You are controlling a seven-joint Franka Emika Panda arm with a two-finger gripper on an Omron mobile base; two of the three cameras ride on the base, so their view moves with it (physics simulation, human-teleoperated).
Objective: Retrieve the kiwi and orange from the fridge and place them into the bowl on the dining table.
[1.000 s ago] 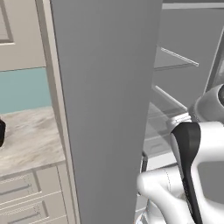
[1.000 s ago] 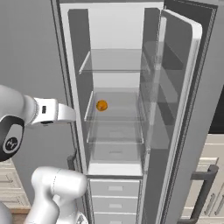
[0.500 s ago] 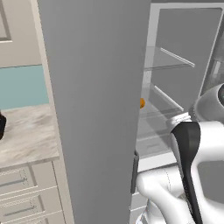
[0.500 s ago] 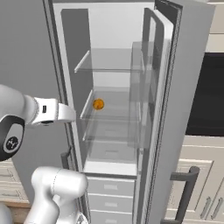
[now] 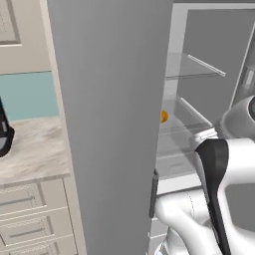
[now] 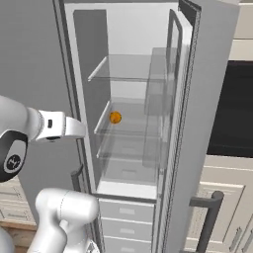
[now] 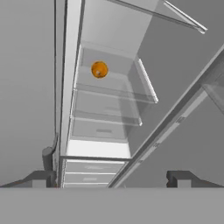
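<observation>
1. Gripper (image 7: pixel 112 179) spread wide, grasping nothing; dark fingertips (image 7: pixel 37 178) at bottom of hand view, well apart, air between.
2. Aimed into the open fridge (image 6: pixel 136 59) from outside, still short of the shelves; in right base view, white forearm reaches in from left, ending near the fridge's left edge.
3. Orange (image 7: pixel 99 69) on a glass shelf (image 7: pixel 111 87) inside, toward the back left in hand view; well apart from the fingertips.
4. Same orange (image 6: pixel 115 117) seen in right base view on the middle shelf, left of centre; in left base view (image 5: pixel 163 116) peeks just past the edge of the grey door (image 5: pixel 109 124).
5. More glass shelves above and below; none w/ anything visible on them. White drawers (image 6: pixel 127 217) at the fridge bottom, shut.
6. Right-hand door (image 6: pixel 197 123) swung open, edge-on in right base view, door bins on its inner side; long handle (image 6: pixel 210 217) low on the outside.
7. Left base view: marble-look counter (image 5: pixel 35 149) w/ cream drawers beneath, left of the fridge; dark object (image 5: pixel 4 134) at its far left edge, too cropped to ID.
8. Kiwi: cannot tell where.
</observation>
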